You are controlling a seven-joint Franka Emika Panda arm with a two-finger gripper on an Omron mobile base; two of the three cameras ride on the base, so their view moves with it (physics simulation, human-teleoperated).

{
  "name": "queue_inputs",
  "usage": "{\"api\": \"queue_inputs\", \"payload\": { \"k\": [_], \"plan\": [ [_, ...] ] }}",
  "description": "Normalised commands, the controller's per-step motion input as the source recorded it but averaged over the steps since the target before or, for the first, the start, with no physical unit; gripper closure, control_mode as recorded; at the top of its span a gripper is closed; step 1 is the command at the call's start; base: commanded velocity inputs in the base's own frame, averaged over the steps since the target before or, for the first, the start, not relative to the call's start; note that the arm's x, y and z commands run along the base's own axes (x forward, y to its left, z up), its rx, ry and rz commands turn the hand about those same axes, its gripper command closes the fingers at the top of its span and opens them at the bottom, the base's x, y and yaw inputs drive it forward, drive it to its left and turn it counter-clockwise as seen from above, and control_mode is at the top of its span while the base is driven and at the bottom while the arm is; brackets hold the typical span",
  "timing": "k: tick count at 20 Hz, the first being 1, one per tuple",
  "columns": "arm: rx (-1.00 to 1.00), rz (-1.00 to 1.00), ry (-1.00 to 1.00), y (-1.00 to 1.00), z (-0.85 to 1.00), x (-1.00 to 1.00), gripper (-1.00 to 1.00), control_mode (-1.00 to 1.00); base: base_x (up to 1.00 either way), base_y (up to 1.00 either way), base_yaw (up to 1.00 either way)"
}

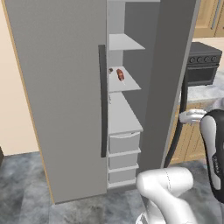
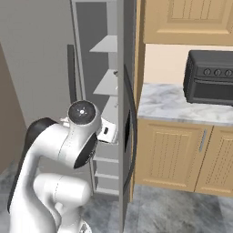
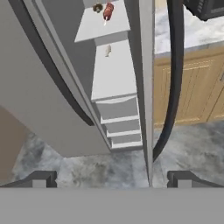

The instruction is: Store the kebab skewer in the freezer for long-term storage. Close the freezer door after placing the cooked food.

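Grey stone floor tiles [image 3: 65, 168] run under a tall grey freezer [image 1: 65, 100], with pale wooden cabinets [image 2: 173, 154], a marble counter [image 2: 177, 107] and a black countertop oven [image 2: 211, 77] beyond it. Taking the freezer as the landmark: the kebab skewer [image 1: 120, 75] already lies on one of its middle inner shelves [image 1: 124, 85], above the stacked drawers [image 1: 124, 142], with a small dark bit just beside it. So the placing looks done, and the step in hand is, by my reading, closing the freezer door [image 1: 170, 83], which stands swung out from the freezer's open compartment and is seen nearly edge-on, its long dark bar handle [image 3: 175, 78] on the outer face. The gripper [image 3: 111, 179] has its jaws spread wide and holds nothing; in the hand view the door's edge runs down between the two fingertips [image 3: 41, 179], though how near it is I cannot tell. To close well, the hand should probably get onto the door's outer face, on the side away from the compartment and out toward its free edge, where a push turns it most easily, then follow the door's arc rather than shoving straight. It should stay clear of the bar handle, so a finger does not hook it, and keep pushing until the panel sits flush with the freezer front. Relative to the hand, the skewer lies well apart, deep inside the freezer and higher up on its shelf, out of the door's sweep, so it should not be disturbed.
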Motion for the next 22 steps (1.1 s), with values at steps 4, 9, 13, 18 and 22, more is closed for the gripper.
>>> {"api": "queue_inputs", "payload": {
  "k": [4, 9, 13, 18, 22],
  "plan": [
    [0.12, 0.16, 0.0, -0.88, 0.0, 0.62, -1.0, -1.0, 0.0, 0.0, 0.0],
    [0.07, 0.15, -0.05, -0.76, 0.0, 0.49, -1.0, -1.0, 0.0, 0.0, 0.0],
    [0.0, 0.03, -0.01, -0.38, 0.0, 0.43, -1.0, -1.0, 0.0, 0.0, 0.0],
    [0.03, 0.04, -0.05, -0.41, -0.1, 0.68, -1.0, -1.0, 0.0, 0.0, 0.0],
    [0.07, 0.05, -0.14, -0.28, -0.16, 0.56, -1.0, -1.0, 0.0, 0.0, 0.0]
  ]
}}
